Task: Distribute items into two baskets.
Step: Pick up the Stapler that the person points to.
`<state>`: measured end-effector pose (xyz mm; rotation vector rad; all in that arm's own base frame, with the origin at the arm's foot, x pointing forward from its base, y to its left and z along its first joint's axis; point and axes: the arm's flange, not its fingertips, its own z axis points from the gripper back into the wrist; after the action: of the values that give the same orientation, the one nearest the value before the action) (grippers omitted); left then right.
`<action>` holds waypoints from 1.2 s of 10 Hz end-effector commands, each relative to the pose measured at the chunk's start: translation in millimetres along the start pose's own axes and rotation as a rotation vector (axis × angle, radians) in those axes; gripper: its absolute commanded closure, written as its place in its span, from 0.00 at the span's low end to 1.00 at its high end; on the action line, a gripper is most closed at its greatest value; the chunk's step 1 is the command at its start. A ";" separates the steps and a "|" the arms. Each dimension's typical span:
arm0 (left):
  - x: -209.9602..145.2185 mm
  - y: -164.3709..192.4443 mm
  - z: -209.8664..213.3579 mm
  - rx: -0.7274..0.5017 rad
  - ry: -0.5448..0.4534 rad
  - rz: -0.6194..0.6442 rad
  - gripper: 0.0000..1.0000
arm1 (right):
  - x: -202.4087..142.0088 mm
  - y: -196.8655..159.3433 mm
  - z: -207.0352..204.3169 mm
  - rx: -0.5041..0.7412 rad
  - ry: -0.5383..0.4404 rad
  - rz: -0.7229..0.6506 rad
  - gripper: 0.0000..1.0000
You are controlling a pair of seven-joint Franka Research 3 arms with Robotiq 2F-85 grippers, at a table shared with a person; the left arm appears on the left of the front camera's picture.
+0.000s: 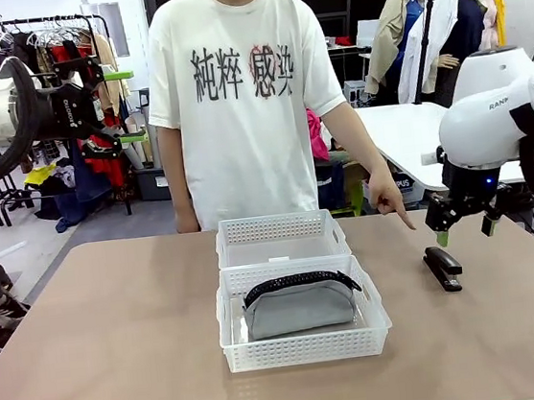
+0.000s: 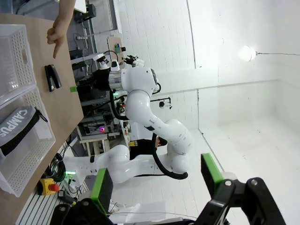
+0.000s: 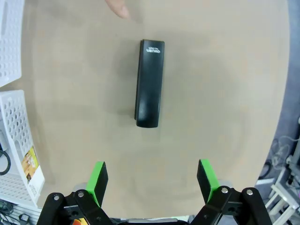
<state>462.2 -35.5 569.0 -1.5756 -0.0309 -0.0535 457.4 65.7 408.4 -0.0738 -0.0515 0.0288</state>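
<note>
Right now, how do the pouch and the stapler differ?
The grey pouch lies inside the near basket; the black stapler lies on the bare table to that basket's right. The pouch is far larger than the stapler. The open right claw hovers over the stapler, not the pouch. Neither is gripped.

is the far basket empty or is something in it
Empty: the far basket shows only its bare base; the pouch lies in the near basket, the stapler on the table.
</note>
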 end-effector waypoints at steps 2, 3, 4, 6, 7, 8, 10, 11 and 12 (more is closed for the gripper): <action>-3.8 -2.6 0.9 -0.005 0.006 0.006 0.00 | 1.2 3.3 3.6 0.001 -0.011 0.018 0.00; -3.8 -2.6 0.9 -0.005 0.006 0.006 0.00 | 1.2 3.3 3.6 0.001 -0.011 0.018 0.00; -3.8 -2.6 0.9 -0.005 0.006 0.006 0.00 | 1.2 3.3 3.6 0.001 -0.011 0.018 0.00; -3.8 -2.6 0.9 -0.005 0.006 0.006 0.00 | 0.2 3.7 0.7 0.001 -0.002 0.009 0.00; -3.8 -2.6 0.9 -0.005 0.006 0.006 0.00 | 3.2 5.8 -10.2 -0.006 0.049 -0.001 0.00; -3.8 -2.6 0.9 -0.005 0.006 0.006 0.00 | 4.7 7.4 -17.8 -0.005 0.059 -0.005 0.00; -3.8 -2.6 0.9 -0.005 0.006 0.006 0.00 | 8.1 7.8 -26.2 -0.006 0.062 -0.024 0.00; -3.8 -2.6 0.9 -0.005 0.006 0.006 0.00 | 8.5 10.3 -33.3 0.009 0.059 -0.036 0.00; -3.8 -2.6 0.9 -0.005 0.006 0.006 0.00 | 11.7 10.8 -39.5 0.004 0.048 -0.042 0.00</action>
<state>462.1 -35.5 569.0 -1.5756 -0.0309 -0.0535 463.6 69.9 370.7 -0.0724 0.0214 0.0257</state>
